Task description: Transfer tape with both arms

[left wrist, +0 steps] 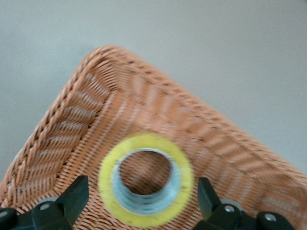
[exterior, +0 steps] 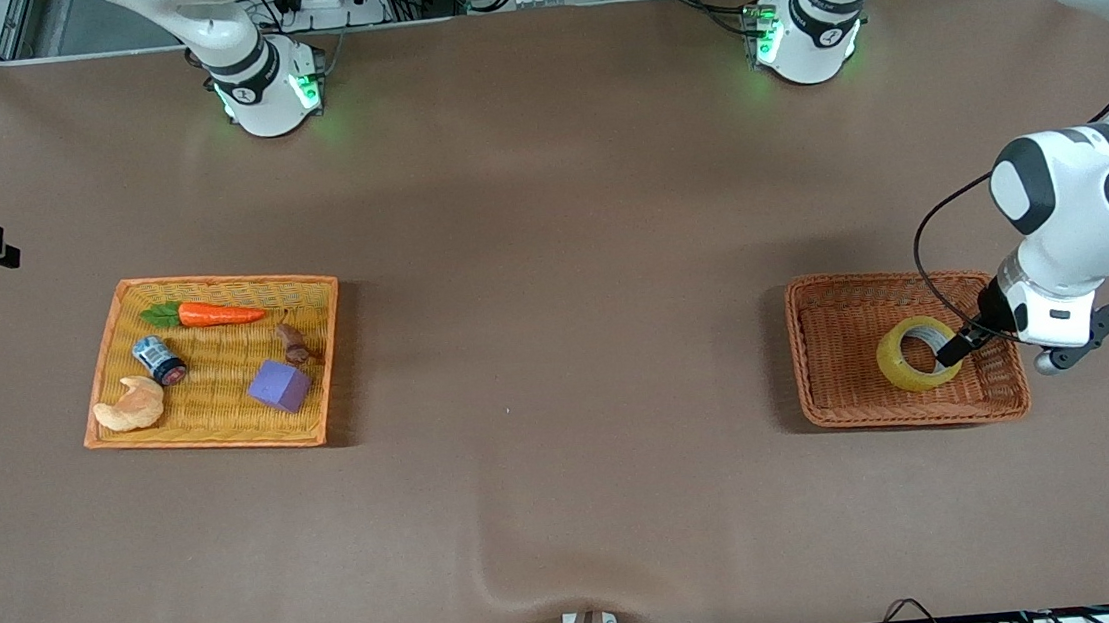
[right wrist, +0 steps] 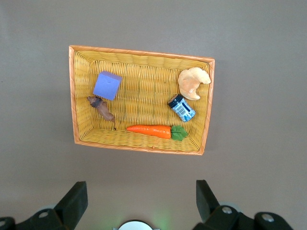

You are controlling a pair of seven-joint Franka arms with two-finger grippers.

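Note:
The tape (exterior: 892,360), a yellow ring with a pale core, lies in the brown wicker basket (exterior: 910,416) at the left arm's end of the table. My left gripper (exterior: 957,347) hangs open just over it. In the left wrist view the tape (left wrist: 105,179) sits between the two black fingers (left wrist: 76,196) of the left gripper (left wrist: 142,192), with a gap on each side. My right gripper (right wrist: 141,195) is at the left edge of the front view. It is open and empty, high over the table beside the yellow tray (right wrist: 144,51).
The yellow tray (exterior: 211,280) at the right arm's end holds a carrot (exterior: 218,313), a blue-and-white can (exterior: 159,359), a croissant (exterior: 129,404), a purple cube (exterior: 280,386) and a small brown piece (exterior: 294,342). Brown cloth covers the table between tray and basket.

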